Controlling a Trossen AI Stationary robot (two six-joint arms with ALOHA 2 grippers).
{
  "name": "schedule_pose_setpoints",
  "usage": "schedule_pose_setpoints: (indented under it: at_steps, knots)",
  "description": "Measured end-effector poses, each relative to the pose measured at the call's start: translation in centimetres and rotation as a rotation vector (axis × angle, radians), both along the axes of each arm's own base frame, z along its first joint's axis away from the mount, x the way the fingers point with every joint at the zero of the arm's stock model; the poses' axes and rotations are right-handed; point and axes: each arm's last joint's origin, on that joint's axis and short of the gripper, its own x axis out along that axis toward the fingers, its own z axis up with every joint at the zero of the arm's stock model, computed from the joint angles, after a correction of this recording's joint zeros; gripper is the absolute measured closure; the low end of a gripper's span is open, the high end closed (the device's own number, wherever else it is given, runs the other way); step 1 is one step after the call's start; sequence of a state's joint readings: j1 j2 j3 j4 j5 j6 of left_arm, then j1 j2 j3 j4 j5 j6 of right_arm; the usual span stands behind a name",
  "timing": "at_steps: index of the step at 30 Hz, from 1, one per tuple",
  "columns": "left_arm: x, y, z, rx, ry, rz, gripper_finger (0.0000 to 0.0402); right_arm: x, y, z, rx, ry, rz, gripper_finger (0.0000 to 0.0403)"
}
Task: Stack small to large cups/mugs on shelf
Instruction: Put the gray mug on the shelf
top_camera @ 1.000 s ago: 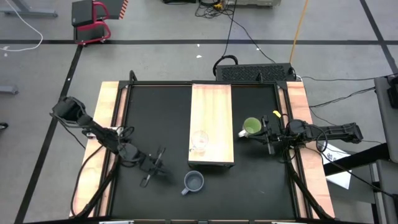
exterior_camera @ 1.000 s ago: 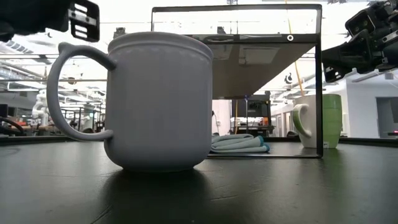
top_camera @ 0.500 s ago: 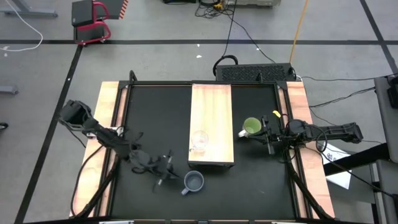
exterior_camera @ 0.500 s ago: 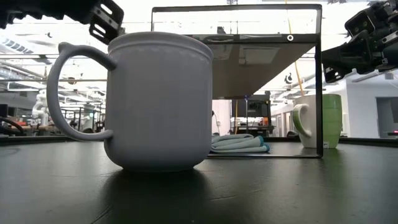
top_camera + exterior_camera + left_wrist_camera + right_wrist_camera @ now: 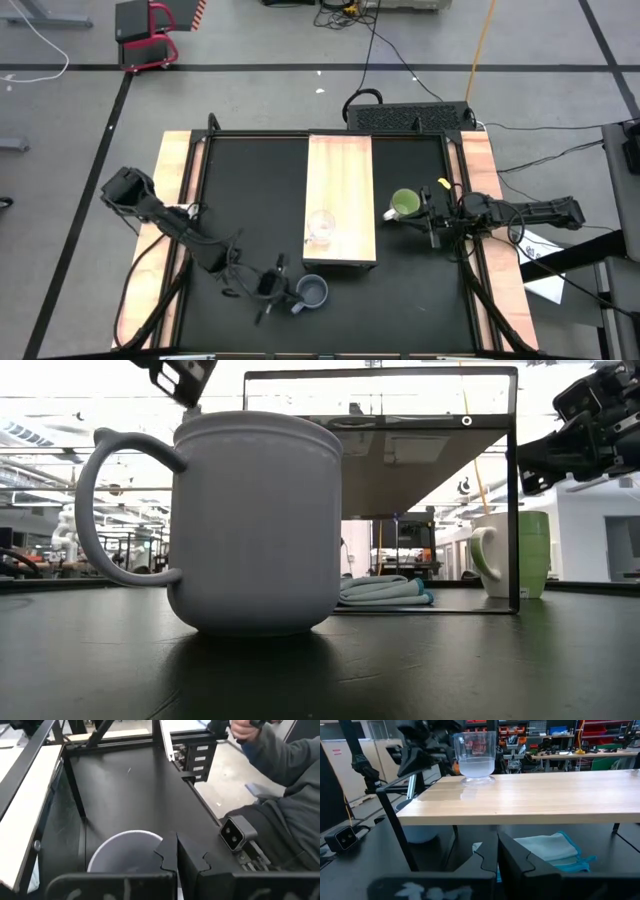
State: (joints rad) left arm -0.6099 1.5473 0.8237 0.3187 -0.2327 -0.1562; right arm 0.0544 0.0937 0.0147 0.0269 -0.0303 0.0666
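Note:
The blue-grey mug (image 5: 313, 291) stands upright on its base on the black table, in front of the shelf's near end, with its handle (image 5: 100, 500) toward the near left. My left gripper (image 5: 268, 287) is shut, just left of the mug and a little above its rim (image 5: 127, 851). The clear glass cup (image 5: 320, 225) stands on the wooden shelf (image 5: 340, 180) near its near end. The lime-green mug (image 5: 404, 204) stands on the table to the right of the shelf. My right gripper (image 5: 432, 222) is shut, above the table just right of the green mug.
A blue-white cloth (image 5: 385, 592) lies under the shelf. The small camera (image 5: 235, 832) sits at the table's near edge. A person in a grey sleeve (image 5: 280, 770) stands beyond that edge. Wooden strips (image 5: 180, 200) edge the table left and right.
My left gripper has moved toward the table's right and near edges, closing in on the blue-grey mug from its left. The mugs, the glass cup and my right arm have stayed where they were.

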Motion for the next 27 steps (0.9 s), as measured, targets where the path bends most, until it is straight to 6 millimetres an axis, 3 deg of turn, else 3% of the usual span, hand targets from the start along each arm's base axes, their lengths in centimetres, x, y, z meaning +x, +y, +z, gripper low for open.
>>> schedule_pose_setpoints:
  at_steps: [9,21,27]
  knots:
    - [0.5,-1.5,4.2,0.102,0.109,0.087,0.0401,0.0,0.0,0.0,0.000,0.002,0.000,0.0403]
    - [1.0,-1.6,7.0,0.083,0.132,0.100,0.0401,0.0,0.0,0.0,-0.001,-0.001,0.000,0.0403]
    - [1.5,-0.8,7.2,0.099,0.148,0.126,0.0401,0.0,0.0,0.0,-0.002,-0.002,0.000,0.0403]
